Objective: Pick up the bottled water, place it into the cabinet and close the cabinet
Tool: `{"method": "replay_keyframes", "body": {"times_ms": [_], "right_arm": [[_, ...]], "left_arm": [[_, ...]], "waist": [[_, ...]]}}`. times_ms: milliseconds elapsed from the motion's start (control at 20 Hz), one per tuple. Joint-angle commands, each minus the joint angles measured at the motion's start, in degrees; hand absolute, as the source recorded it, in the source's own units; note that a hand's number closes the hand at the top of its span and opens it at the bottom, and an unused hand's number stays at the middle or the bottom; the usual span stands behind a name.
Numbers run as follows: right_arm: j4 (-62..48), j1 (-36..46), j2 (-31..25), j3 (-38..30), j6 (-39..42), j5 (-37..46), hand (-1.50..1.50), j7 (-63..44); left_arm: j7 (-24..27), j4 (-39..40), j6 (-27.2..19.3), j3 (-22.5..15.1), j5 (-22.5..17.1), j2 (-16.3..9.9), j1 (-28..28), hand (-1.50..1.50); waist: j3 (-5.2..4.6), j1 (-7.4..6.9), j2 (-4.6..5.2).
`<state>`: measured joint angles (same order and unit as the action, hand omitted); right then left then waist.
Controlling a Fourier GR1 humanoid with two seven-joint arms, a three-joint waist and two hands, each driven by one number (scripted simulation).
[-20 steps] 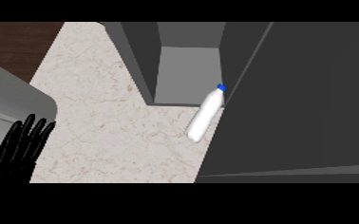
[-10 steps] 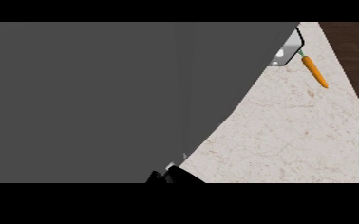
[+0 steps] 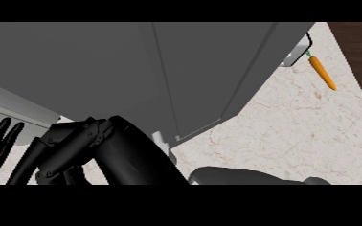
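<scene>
A large dark grey cabinet (image 3: 141, 72) fills the upper left of the head view, its flat matte panels meeting at straight seams, and one edge runs diagonally down from the upper right toward the lower middle. Below that edge lies the bench (image 3: 283, 129), a pale speckled stone surface with faint brown veins.

Low in the view, a big black jointed hand (image 3: 84, 148) sits very close to the camera, its smooth, glossy segments bent at the knuckles so the fingers (image 3: 67, 136) curl over toward the left. Which arm it belongs to cannot be told, and nothing shows between the curled fingers, so whether they hold anything cannot be told either. At the far left edge, beside those fingers, a second black hand (image 3: 8, 136) shows only as slim straight fingers pointing up, at rest against the light grey surface behind. A rounded dark shape (image 3: 240, 176) lies to the right of the curled fingers along the lower edge.

The bottled water is not visible anywhere; the cabinet front and the close hand block much of the bench.

Far up and right of the fingers, an orange tapered carrot (image 3: 322, 73) lies on the bench, just beside a small white and grey object (image 3: 297, 52) tucked at the cabinet's corner
</scene>
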<state>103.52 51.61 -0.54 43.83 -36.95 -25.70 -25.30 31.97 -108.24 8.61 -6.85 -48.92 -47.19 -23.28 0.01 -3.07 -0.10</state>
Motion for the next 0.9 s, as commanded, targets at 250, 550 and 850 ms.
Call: {"method": "replay_keyframes", "body": {"times_ms": [250, 550, 850], "right_arm": [[-13.02, 5.53, 0.50, -4.94, 22.28, -16.69, 1.50, 1.88], [-19.58, 0.79, -1.56, -10.87, 32.68, -17.62, 1.50, 5.64], [-28.12, 3.91, -1.60, -17.15, 35.38, -14.47, 1.50, 8.95]], "left_arm": [[-1.41, -3.34, 1.32, 2.89, -0.30, -0.49, -3.49, -1.50], [-2.00, -5.10, 0.82, 5.12, 1.13, 1.76, -5.20, -1.50], [-4.09, -5.03, 3.34, 6.91, 0.37, 2.09, -6.64, -1.50]], "waist": [[0.01, 0.00, 0.60], [0.02, 1.87, 0.20], [-0.01, 1.75, 0.19]]}}
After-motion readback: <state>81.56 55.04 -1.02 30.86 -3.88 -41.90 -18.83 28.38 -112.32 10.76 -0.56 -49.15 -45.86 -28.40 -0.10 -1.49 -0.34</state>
